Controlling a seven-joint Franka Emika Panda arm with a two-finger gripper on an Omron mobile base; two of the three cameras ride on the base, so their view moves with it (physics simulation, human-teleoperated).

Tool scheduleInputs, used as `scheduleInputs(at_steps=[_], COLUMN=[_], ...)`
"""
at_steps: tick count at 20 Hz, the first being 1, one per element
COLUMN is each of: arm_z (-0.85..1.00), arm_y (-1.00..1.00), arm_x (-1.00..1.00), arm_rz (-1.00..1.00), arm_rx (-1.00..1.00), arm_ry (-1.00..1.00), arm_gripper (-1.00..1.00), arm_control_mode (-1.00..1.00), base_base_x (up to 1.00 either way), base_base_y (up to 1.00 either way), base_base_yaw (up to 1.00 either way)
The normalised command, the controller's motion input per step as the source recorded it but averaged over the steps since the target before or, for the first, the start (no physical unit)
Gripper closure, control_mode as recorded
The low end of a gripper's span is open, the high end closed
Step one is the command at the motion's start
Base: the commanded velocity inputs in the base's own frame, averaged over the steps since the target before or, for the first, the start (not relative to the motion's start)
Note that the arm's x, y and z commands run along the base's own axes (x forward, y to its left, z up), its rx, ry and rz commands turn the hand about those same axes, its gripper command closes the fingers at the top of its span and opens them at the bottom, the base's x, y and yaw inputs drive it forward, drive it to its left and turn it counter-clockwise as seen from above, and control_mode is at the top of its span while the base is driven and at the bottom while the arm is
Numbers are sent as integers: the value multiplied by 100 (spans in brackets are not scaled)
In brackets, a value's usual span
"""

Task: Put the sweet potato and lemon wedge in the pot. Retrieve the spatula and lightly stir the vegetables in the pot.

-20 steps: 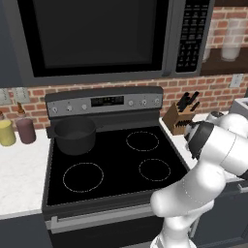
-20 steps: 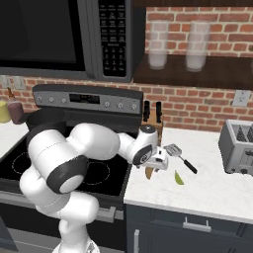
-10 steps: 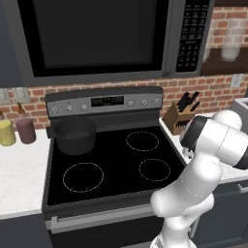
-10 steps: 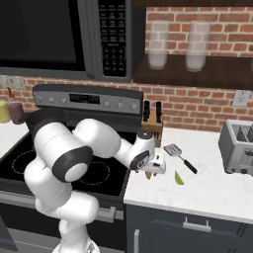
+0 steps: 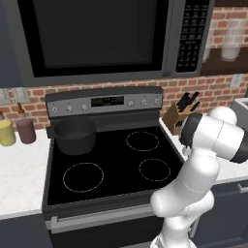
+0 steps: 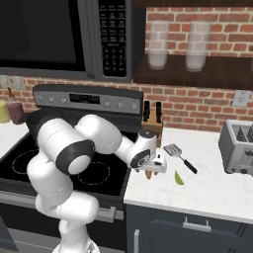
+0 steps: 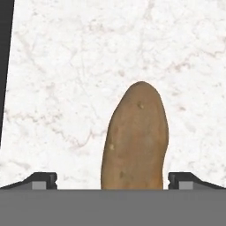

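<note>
Hand [image 7: 112,178] spread wide, empty, low over the sweet potato [image 7: 135,137] lying on white tabletop [image 7: 88,66] beside stove; tuber looks firm, rounded, likely light; best pinched across its narrow middle; ends may slip.

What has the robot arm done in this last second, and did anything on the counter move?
The open two-finger gripper came down lower over the orange-brown sweet potato, now between its fingertips, not yet gripped. The yellow-green lemon wedge, silver slotted spatula and dark saucepan stayed put.
</note>
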Motion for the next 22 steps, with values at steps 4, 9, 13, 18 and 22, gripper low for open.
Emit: scheduleInputs(at_steps=[4,9,13,18,22], arm_z=[-8,-1,5,64,99], arm_y=[0,0,22,63,97], arm_x=[7,-2,-28,-60,-66], arm_rz=[0,0,0,0,1], arm_rx=[0,0,0,0,0], arm_ry=[0,0,-3,-19,-20], arm_gripper=[100,100,100,100,100], arm_control_mode=[-100,-100,-100,-100,-100], base_base_x=[0,0,0,0,0], base_base_y=[0,0,0,0,0], base_base_yaw=[0,0,0,0,0])
